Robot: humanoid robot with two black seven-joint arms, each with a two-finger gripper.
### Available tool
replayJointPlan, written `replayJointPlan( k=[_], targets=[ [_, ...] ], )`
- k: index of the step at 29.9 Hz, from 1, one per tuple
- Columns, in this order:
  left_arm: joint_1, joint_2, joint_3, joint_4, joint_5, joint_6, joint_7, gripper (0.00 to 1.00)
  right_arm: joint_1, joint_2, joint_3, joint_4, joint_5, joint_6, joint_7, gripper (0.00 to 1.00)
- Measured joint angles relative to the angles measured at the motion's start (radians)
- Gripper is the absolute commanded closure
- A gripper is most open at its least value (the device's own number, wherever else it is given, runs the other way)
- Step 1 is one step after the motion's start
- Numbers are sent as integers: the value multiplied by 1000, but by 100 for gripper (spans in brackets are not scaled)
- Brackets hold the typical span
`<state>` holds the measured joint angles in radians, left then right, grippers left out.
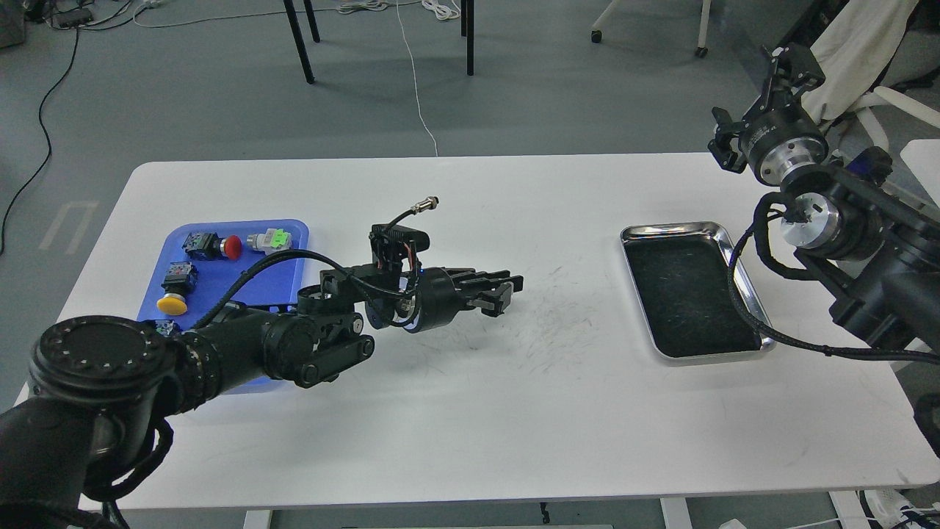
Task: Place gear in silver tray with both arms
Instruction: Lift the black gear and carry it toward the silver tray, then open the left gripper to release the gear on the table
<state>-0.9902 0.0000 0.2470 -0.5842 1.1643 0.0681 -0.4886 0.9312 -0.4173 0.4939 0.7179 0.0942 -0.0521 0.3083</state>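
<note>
The silver tray (674, 228) lies on the right part of the white table (470, 411), and its dark bottom holds nothing. My left gripper (508, 292) reaches out low over the table's middle, well left of the tray; its dark fingers lie close together and I cannot tell whether they hold anything. No gear shows anywhere. My right gripper (789, 62) is raised beyond the table's far right corner, above and behind the tray, seen small and dark.
A blue plastic tray (242, 283) at the left holds a red-capped button (231, 247), a yellow-capped button (170, 303) and a green-and-white part (272, 239); my left arm crosses its front. Chair legs and cables are on the floor behind the table.
</note>
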Motion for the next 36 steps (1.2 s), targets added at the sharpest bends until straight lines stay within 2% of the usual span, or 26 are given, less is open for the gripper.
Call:
replayJointPlan(
  k=[26,36],
  targets=[
    [87,0,-23,-127,9,83,0,95,4,11,-3,-9,-16,0,-2,2],
    [102,0,-32,-138,9,86,0,87,15,11,-65,-10,-12,-1,-2,2]
  ],
)
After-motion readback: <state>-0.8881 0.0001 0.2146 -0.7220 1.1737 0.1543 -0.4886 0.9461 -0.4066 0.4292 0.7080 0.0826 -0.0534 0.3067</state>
